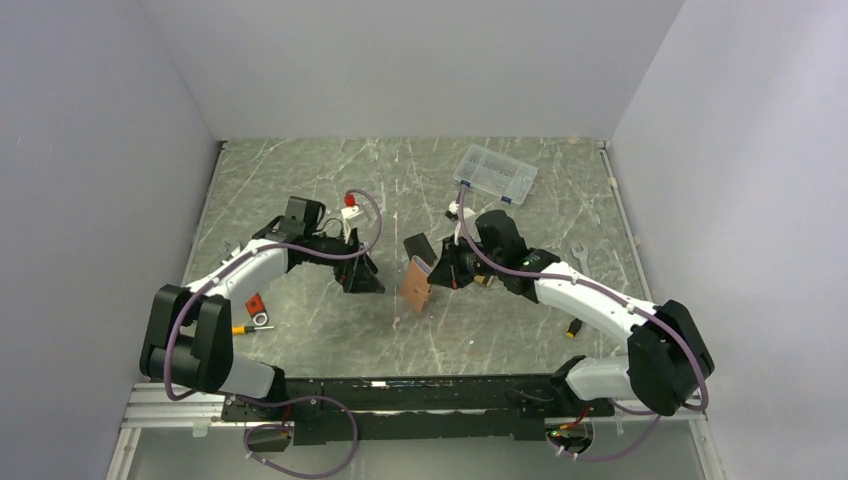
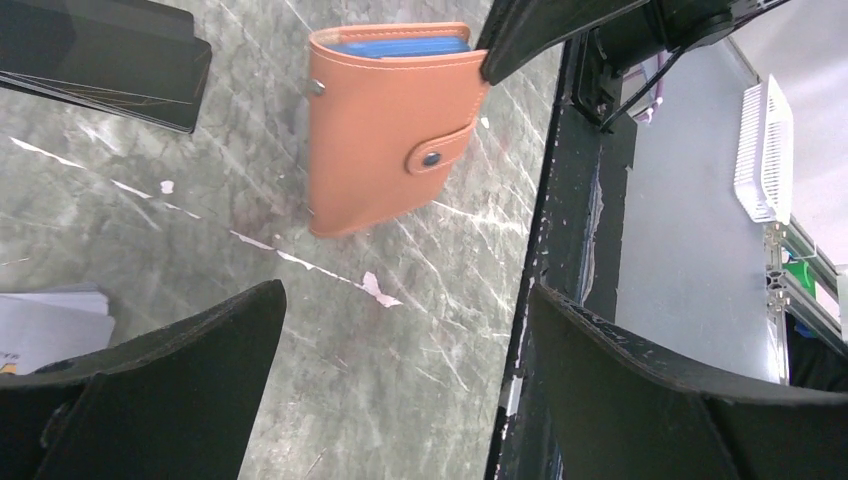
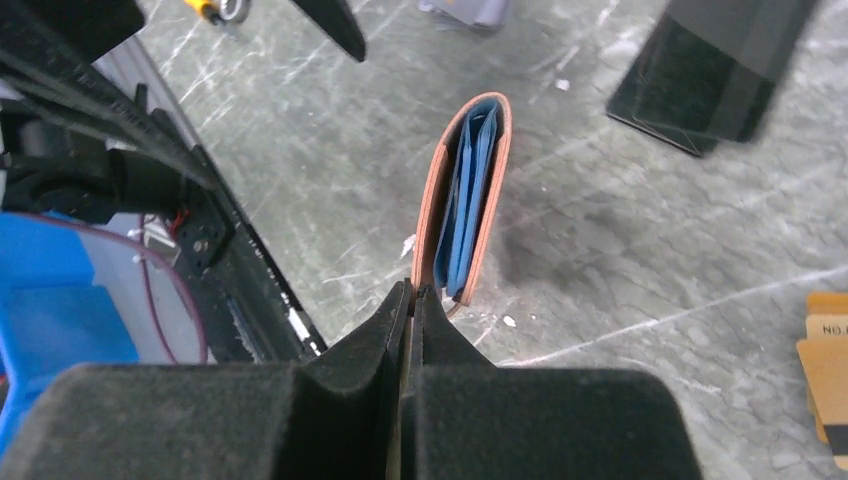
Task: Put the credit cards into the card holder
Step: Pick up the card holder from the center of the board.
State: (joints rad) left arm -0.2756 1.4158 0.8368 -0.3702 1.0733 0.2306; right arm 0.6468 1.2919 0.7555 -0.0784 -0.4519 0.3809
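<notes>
Well, the right end effector (image 3: pixel 412 290) grips the card holder (image 3: pixel 465 190) by one edge.
Its jaws are pressed together on the tan leather. The holder stands on edge between the two arms near the middle of the desk (image 1: pixel 300 180), with blue pockets showing at its open side. I cannot tell whether its lower edge touches the surface. The left end effector (image 2: pixel 400 300) hangs just beside it, spread wide and holding nothing. Orange-gold credit cards (image 3: pixel 825 370) lie flat on the desk, apart from the holder, and a black rectangle (image 3: pixel 710 70) lies beyond it.
</notes>
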